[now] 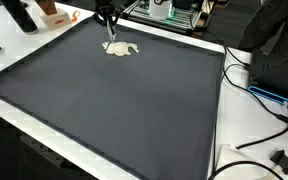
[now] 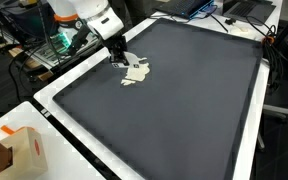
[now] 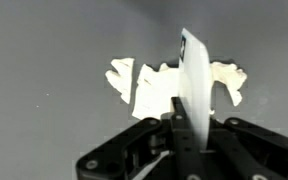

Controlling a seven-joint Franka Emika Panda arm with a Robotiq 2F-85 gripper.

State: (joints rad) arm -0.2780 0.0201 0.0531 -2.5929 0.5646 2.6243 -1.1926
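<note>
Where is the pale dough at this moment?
In both exterior views the dough lies on the dark mat near its edge, under the gripper holding a white blade.

Raised exteriors share mat, wrist above gripper

Hand holding blade over white dough on dark mat.

White dough, one dark mat
</note>
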